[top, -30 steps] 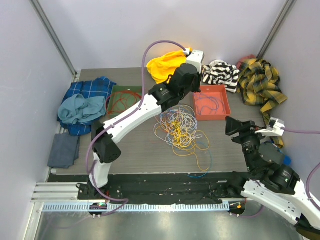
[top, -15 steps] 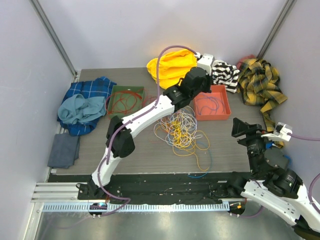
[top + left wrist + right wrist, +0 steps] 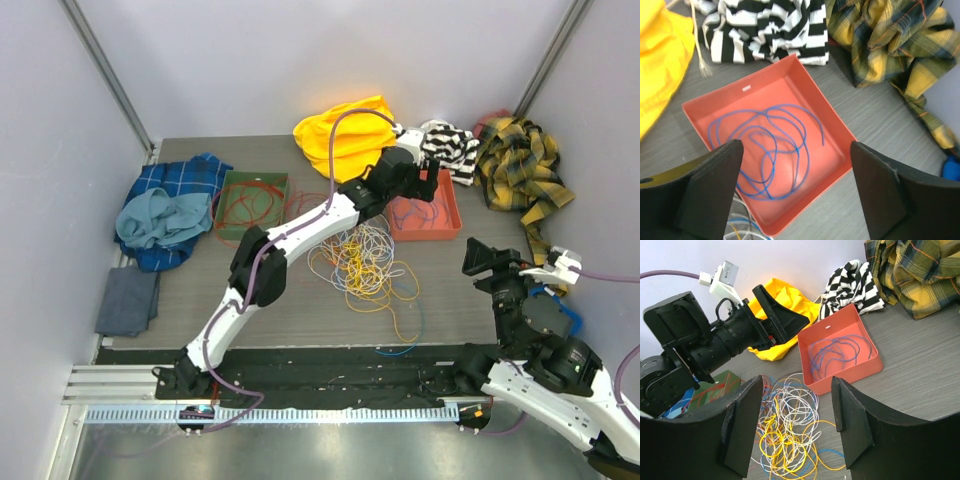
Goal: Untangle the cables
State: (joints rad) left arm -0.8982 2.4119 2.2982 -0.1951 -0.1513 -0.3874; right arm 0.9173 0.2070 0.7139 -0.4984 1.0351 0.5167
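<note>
Grey table [image 3: 300, 300], tangled cables [image 3: 362, 262], red tray [image 3: 457, 212], clothes [image 3: 340, 135]

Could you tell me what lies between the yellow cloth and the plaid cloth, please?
A black-and-white striped cloth lies between the yellow cloth and the plaid cloth, clearest in the top view.

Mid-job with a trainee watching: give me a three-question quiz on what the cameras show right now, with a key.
1. True or false: the left gripper is shut on a yellow cable.
2. Which colour is the cable lying in the orange tray? A red, B blue, C white.
3. Fill in: the green tray holds ___ cables.
Key: 1 false, it is open and empty above the orange tray. 2 B, the blue cable. 3 red cables.
</note>
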